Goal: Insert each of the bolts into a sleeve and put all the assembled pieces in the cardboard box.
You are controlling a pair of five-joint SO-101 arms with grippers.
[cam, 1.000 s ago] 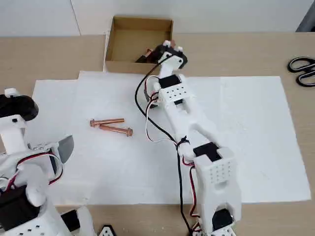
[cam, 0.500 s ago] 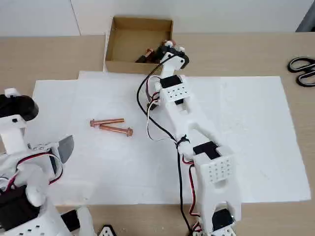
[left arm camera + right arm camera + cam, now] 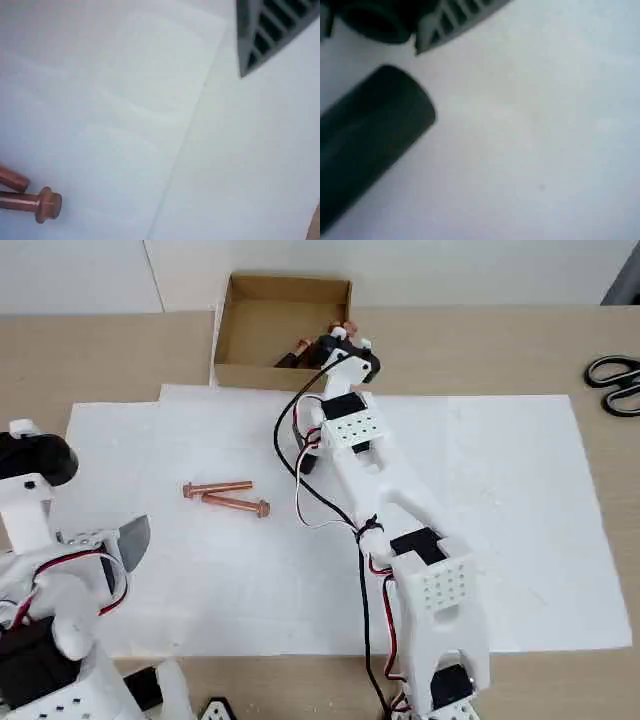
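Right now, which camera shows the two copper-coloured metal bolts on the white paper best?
The high view: both copper-coloured bolts lie whole. Left wrist view catches one head and another's end; right wrist view faces a black cylinder.

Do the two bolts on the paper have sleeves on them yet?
No, the farther bolt and nearer bolt lie bare on the white paper.

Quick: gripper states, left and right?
Left gripper: cannot be told.
Right gripper: cannot be told.
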